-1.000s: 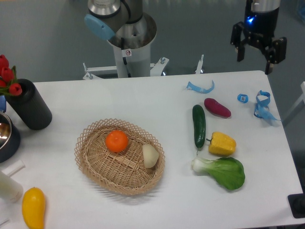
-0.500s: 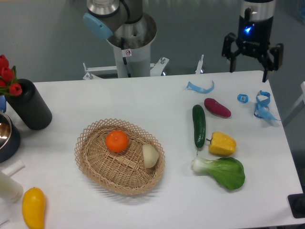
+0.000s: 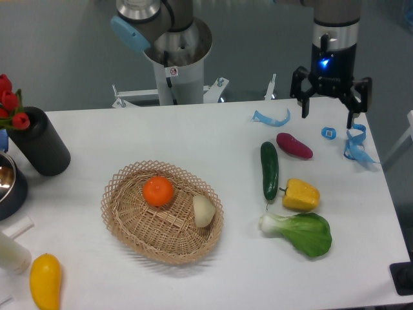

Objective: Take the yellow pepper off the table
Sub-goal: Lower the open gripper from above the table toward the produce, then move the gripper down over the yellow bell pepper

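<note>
The gripper (image 3: pixel 328 110) hangs tilted, fingers (image 3: pixel 301 97) spread wide, seemingly holding nothing.

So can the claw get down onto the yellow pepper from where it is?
Probably yes. The claw hangs open above the table's far right side, and the yellow pepper lies uncovered, with the cucumber and bok choy close beside it, leaving little side room.

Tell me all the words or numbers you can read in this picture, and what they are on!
No word or number here can be read.
The small white and red sticker on the robot's grey base column is a sign, but too small and blurred to read.
The end effector shows only a blue light, no text.
</note>
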